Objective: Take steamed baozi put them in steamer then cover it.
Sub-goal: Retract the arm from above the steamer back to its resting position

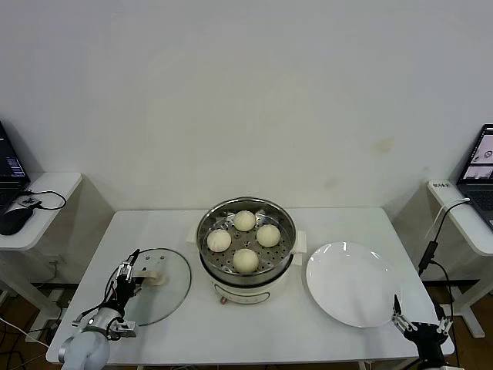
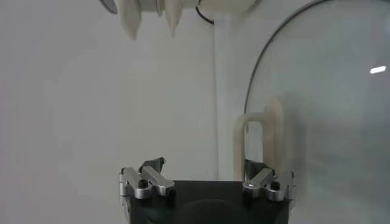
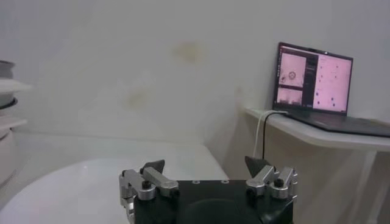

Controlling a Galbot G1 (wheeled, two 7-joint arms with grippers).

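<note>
A plain white wall backs a white rectangular bench (image 1: 254,324), with side desks carrying laptops at either edge of the head view. At the bench's centre stands the round shiny stainless-steel steamer (image 1: 246,245) on its white electric base, open at the top. On its perforated tray sit the four small cream-white steamed baozi (image 1: 245,220), spaced in a diamond, apart from one another. To the robot's left of the steamer, the round clear glass cover (image 1: 158,286) with a metal rim lies flat on the bench. The left claw (image 1: 129,277) sits at the cover's cream-white bar handle (image 1: 158,278), over the glass. To the robot's right of the steamer lies a flat round white plate (image 1: 353,284). The right claw (image 1: 420,327) hangs low at the bench's near right corner, just beside the plate's rim, fingers spread and holding nothing.

In the left wrist view, the left claw (image 2: 207,176) has its fingers apart. One finger (image 2: 268,181) stands right at the cream handle (image 2: 259,143); whether it touches I cannot tell. The other finger is seen against the white wall. The cover's glass (image 2: 329,103) fills the area beyond the handle.

In the right wrist view, the right claw (image 3: 207,176) is wide apart and empty, above the white plate (image 3: 73,189). An open laptop (image 3: 315,79) sits on the side desk beyond.
</note>
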